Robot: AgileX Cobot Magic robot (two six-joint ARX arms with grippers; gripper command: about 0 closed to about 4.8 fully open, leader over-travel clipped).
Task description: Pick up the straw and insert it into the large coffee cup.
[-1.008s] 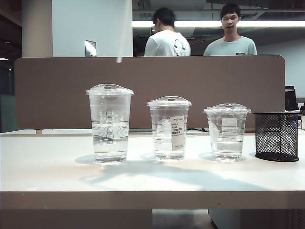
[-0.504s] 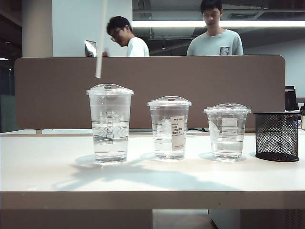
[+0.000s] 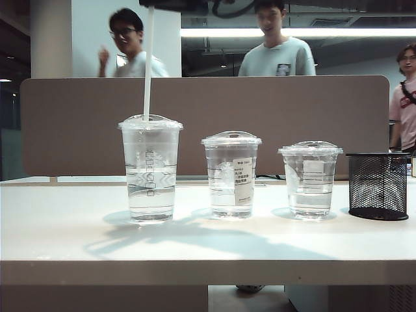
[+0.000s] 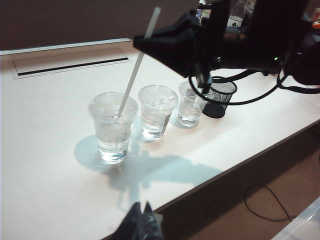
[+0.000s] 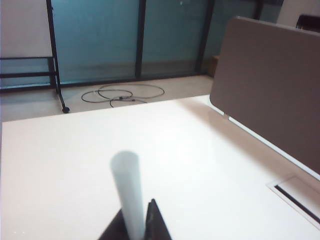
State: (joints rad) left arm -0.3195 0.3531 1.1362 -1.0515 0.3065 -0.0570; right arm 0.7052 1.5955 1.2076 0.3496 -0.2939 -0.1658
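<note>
While pinched in right claw [image 5: 134, 227], straw [image 3: 148, 65] tip meets large coffee cup [image 3: 150, 169] lid.

The white straw [image 3: 148, 65] stands nearly upright, tip at the lid of the tall clear cup [image 3: 150, 169] near the tabletop's left end.

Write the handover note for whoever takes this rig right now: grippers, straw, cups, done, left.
Right gripper: shut on the straw, high above the table's left side, reached across.
Left gripper: shut, holding nothing, back near the front table edge.
Straw: nearly upright, lower tip at the domed lid of the large coffee cup, leftmost of three lidded cups. How far it has entered cannot be told.
Medium cup, small cup and mesh pen holder: untouched, to the right.
Done: straw picked up, aligned over the lid.
Left: push it down into the water, release, withdraw.
</note>
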